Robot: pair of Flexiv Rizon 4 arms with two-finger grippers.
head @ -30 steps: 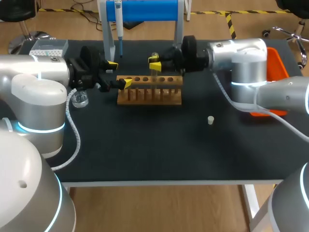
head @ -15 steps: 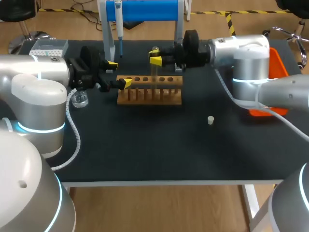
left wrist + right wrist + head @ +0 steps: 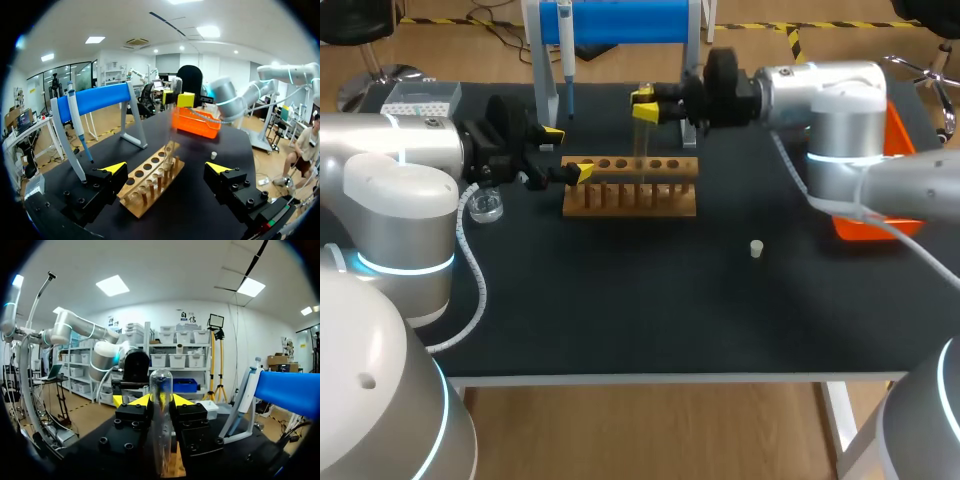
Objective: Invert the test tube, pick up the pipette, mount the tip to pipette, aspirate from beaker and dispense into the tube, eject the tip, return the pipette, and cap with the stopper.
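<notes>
The right gripper (image 3: 643, 104) clamps the clear glass test tube (image 3: 161, 390) between both fingers, upright with its rounded end up, over the brown wooden tube rack (image 3: 630, 198). The left gripper (image 3: 568, 152) stands with jaws spread wide at the rack's left end.

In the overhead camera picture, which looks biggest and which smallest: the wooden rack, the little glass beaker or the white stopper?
Largest to smallest, as they look in the head view:
1. wooden rack, by far the largest
2. glass beaker
3. white stopper, the smallest
</notes>
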